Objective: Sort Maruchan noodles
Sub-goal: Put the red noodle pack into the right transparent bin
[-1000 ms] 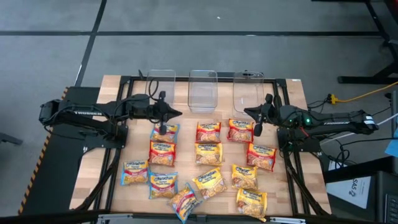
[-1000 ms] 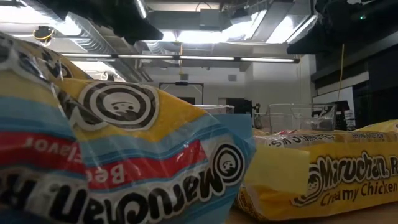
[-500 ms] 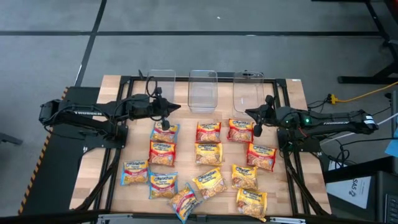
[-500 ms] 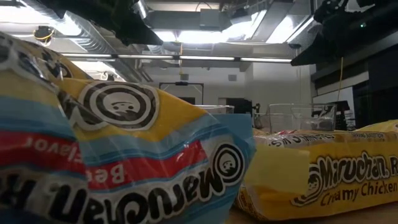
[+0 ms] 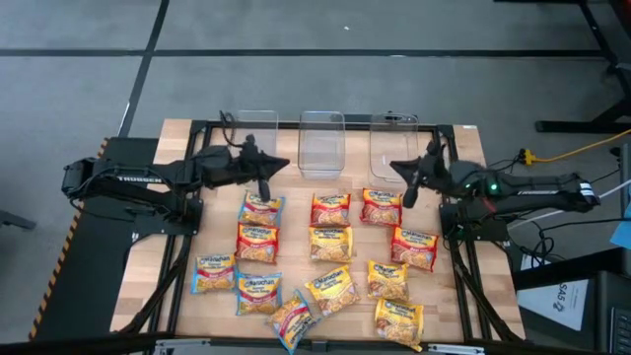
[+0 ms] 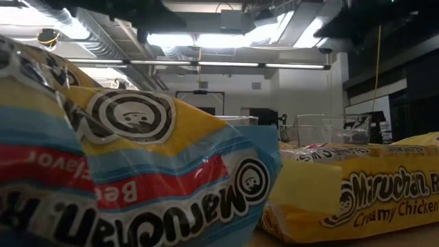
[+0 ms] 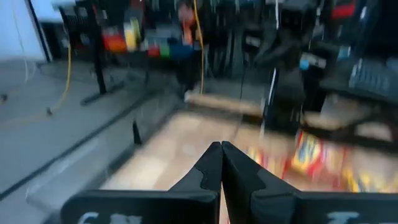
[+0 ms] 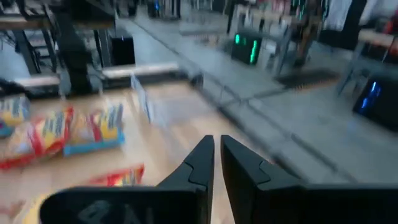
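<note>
Several Maruchan noodle packets lie flat on the wooden table (image 5: 463, 148): blue-trimmed ones (image 5: 261, 209), red-trimmed ones (image 5: 330, 207) and yellow ones (image 5: 330, 242). In the low view a blue-and-yellow packet (image 6: 137, 171) and a yellow packet (image 6: 357, 199) fill the foreground. My left gripper (image 5: 284, 164) is shut and empty above the table's far left, beyond the blue packet; the left wrist view (image 7: 221, 149) shows its fingers closed. My right gripper (image 5: 395, 167) is shut and empty above the far right, beyond a red packet (image 5: 380, 205); it also shows in the right wrist view (image 8: 216, 143).
Three clear rectangular bins stand in a row along the far edge: left (image 5: 256, 138), middle (image 5: 321, 143), right (image 5: 394, 143). The table's black frame (image 5: 197, 126) runs around the packets. More packets lie near the front edge (image 5: 293, 320).
Both grippers have gone up and toward the table's far edge, away from the packets, and have stayed shut. In the low view the dark arms have drawn upward, nearly out of the picture. The packets have not moved.
</note>
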